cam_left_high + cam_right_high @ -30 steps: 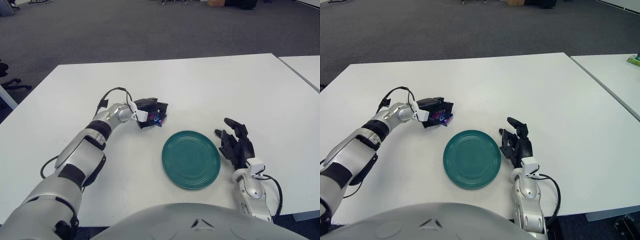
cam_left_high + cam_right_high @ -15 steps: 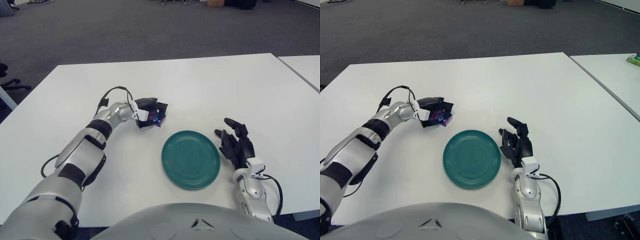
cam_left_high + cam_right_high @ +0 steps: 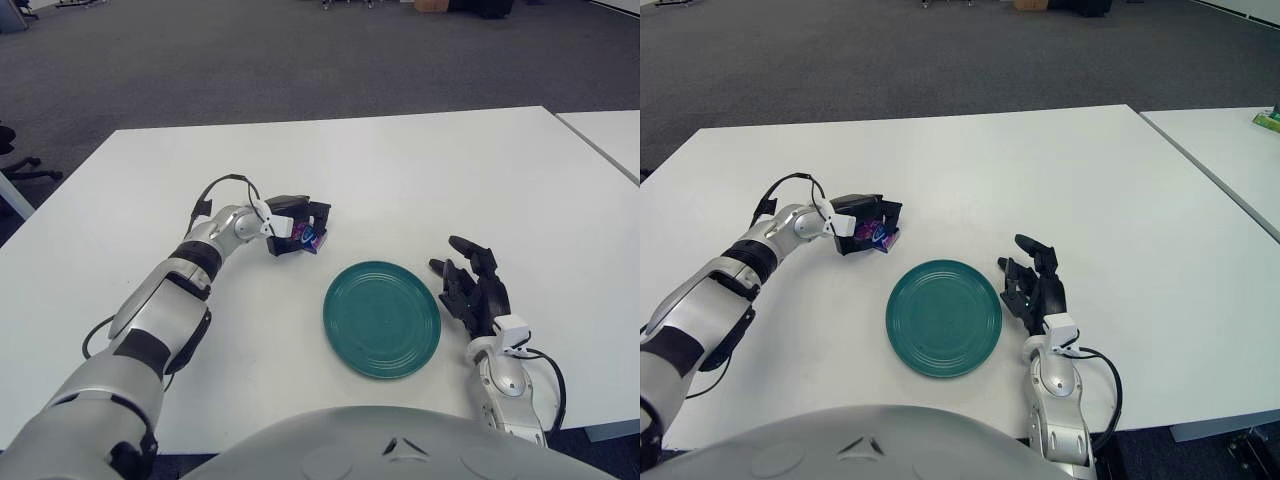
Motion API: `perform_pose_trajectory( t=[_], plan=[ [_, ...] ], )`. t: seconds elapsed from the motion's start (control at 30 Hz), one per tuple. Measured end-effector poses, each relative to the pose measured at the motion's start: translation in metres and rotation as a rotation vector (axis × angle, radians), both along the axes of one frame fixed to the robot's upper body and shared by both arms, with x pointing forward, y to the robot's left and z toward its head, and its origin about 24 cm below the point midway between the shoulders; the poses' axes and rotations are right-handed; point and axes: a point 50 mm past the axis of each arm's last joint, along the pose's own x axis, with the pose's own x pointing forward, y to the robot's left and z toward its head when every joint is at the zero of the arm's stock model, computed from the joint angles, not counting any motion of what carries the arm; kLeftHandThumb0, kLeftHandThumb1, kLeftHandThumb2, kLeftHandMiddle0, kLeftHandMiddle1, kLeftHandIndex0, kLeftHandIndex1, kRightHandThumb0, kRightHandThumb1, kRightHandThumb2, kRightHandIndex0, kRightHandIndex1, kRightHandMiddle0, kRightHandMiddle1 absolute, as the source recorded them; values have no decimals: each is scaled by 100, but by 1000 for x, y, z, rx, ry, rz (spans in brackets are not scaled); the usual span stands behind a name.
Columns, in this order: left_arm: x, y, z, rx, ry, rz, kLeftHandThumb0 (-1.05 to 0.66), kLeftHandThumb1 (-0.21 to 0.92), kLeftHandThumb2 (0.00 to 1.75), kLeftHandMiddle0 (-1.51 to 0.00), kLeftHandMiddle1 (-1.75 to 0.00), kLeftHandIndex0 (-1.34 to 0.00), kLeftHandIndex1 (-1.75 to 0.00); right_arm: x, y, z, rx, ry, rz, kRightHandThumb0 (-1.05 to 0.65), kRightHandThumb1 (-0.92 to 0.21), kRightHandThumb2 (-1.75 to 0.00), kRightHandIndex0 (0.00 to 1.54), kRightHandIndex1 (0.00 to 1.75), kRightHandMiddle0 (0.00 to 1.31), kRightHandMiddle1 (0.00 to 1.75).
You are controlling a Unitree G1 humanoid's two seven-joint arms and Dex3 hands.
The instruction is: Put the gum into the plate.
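A small purple and blue gum pack (image 3: 312,238) sits between the black fingers of my left hand (image 3: 297,226), which is shut on it just above the white table, up and left of the plate. The round teal plate (image 3: 382,318) lies flat near the table's front edge with nothing on it. My right hand (image 3: 474,291) shows to the right of the plate, fingers relaxed and holding nothing.
The white table (image 3: 400,170) stretches wide behind the plate. A second white table (image 3: 1230,150) stands to the right across a narrow gap, with a small green object (image 3: 1268,121) at its far edge. Grey carpet lies beyond.
My left hand, still holding the gum pack, has shifted slightly to the left and a little up, away from the plate. The right hand and plate have not moved.
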Motion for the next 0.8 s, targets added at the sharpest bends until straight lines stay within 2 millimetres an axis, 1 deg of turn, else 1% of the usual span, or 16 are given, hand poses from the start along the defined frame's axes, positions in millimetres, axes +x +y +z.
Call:
perform_pose_trajectory(
  t=[0.13, 0.2, 0.23, 0.3, 0.4, 0.6, 0.8],
  plan=[
    [-2, 1, 7, -56, -18, 1, 0, 18, 143, -75, -160, -51, -175, 0, 0, 1, 2, -2, -1, -56, -92, -76, 45, 64, 0, 100],
    [-3, 1, 14, -92, -38, -6, 0, 17, 145, -76, -161, -52, -175, -1, 0, 1, 2, -2, -3, -56, -92, -76, 45, 64, 0, 100],
    [-1, 2, 27, -126, -82, -12, 0, 15, 147, -76, -161, -53, -175, -1, 0, 0, 4, -1, -5, -56, -92, -76, 45, 65, 1, 101],
    [-1, 3, 32, -132, -99, -16, 0, 13, 150, -78, -161, -55, -175, -1, 0, 0, 5, -3, -6, -55, -92, -76, 46, 65, 0, 101],
    [-4, 1, 41, -172, -134, -27, 0, 11, 151, -79, -161, -56, -175, -1, 1, 0, 8, -7, -11, -54, -92, -76, 46, 65, 0, 101],
    [-14, -7, 52, -231, -159, -67, 0, 9, 155, -79, -164, -59, -175, -1, 2, 0, 14, -8, -14, -54, -92, -76, 45, 66, 0, 101],
    [-20, -12, 60, -244, -172, -88, 0, 7, 157, -79, -166, -60, -175, -1, 3, 0, 15, -10, -12, -54, -92, -75, 45, 67, 1, 101]
  ],
)
